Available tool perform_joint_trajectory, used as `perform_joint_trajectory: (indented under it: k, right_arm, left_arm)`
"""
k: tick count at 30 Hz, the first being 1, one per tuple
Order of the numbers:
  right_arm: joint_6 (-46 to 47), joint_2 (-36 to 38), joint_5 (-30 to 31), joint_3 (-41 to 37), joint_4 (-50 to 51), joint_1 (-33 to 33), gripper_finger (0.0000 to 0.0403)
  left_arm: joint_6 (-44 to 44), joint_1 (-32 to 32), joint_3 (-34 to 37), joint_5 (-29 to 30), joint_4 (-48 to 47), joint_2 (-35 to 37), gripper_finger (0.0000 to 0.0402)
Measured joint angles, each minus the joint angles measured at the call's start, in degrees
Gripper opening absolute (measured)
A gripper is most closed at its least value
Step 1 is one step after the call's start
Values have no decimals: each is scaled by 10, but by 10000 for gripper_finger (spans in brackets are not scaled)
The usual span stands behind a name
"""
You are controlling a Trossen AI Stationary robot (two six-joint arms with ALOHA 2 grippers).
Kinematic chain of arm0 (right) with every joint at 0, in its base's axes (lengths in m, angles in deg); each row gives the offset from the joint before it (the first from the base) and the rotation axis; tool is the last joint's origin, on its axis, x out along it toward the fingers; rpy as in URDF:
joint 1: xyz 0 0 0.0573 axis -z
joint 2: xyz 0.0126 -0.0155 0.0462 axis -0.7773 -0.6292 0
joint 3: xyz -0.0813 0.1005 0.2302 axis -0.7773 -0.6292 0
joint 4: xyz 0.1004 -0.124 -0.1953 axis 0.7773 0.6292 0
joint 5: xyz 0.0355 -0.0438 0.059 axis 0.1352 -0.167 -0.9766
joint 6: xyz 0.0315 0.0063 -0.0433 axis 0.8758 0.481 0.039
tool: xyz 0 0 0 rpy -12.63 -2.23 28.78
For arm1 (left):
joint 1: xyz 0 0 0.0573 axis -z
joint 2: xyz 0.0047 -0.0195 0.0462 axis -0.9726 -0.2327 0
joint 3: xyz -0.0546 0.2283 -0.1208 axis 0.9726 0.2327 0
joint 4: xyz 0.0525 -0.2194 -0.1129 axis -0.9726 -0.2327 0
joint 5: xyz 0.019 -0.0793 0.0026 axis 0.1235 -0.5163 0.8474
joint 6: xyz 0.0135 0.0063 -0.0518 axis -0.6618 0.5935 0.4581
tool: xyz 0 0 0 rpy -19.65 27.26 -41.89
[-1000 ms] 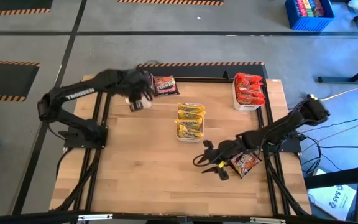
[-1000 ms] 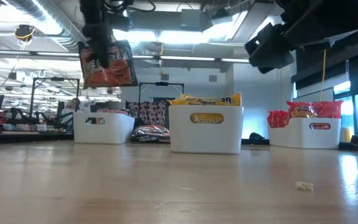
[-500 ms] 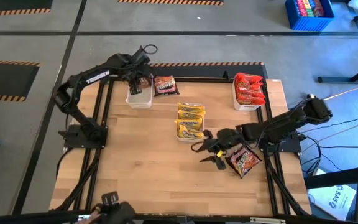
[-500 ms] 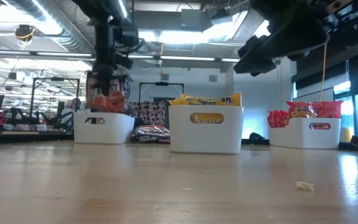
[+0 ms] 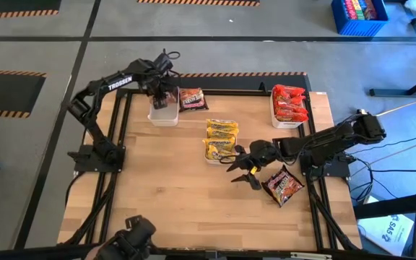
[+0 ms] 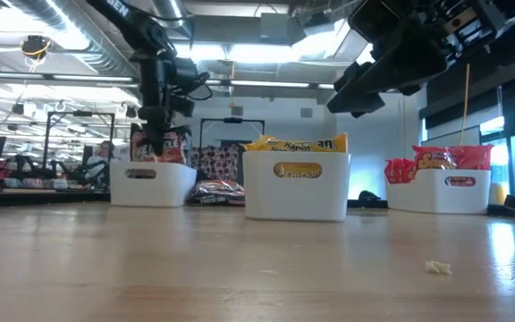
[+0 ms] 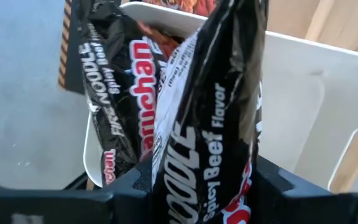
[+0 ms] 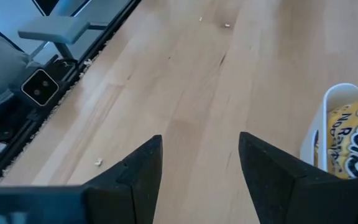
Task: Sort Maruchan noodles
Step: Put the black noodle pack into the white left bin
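Observation:
My left gripper (image 5: 163,97) is shut on a dark Maruchan noodle packet (image 7: 210,112) over the white tray (image 5: 162,114) at the far left; a second dark packet (image 7: 114,99) appears to stand in that tray beside it. Another dark packet (image 5: 192,99) lies flat on the table right of that tray. Yellow packets fill the middle tray (image 5: 221,139), and red ones the far right tray (image 5: 289,105). My right gripper (image 5: 243,172) hangs open and bare just right of the yellow tray. A dark-red packet (image 5: 282,185) lies flat on the table to the right of it. My left gripper pinches the dark packet's upper end (image 7: 185,186) between its two fingers. The fingers come from above, pointing steeply down. The packet hangs below them, crumpled along its length, with its lower end (image 6: 166,148) down inside the white tray.
The three white trays stand across the far half of the table. Bare wood fills the near half (image 5: 172,202). A small crumb (image 6: 436,266) lies on the boards at the near right.
My left gripper has swung toward the table's far left and sunk, tipping more steeply downward, lowering the dark packet into the white tray. My right gripper, still open, has moved away from the dark-red packet toward the yellow tray.

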Motion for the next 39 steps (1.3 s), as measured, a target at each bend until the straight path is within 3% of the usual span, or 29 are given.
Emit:
perform_joint_trajectory:
  k: [9,20,27,32,39]
  right_arm:
    - [-4,0,0,0,0,-1,193]
    - [-4,0,0,0,0,-1,193]
    - [-4,0,0,0,0,-1,193]
    - [-4,0,0,0,0,-1,193]
    - [-5,0,0,0,0,-1,193]
  left_arm:
    - [0,-13,0,-44,22,0,143]
    - [10,14,-23,38,1,5,143]
    - [30,14,-65,-11,1,5,143]
    - [31,4,-47,-39,5,5,143]
    - [26,-13,-6,-23,9,5,143]
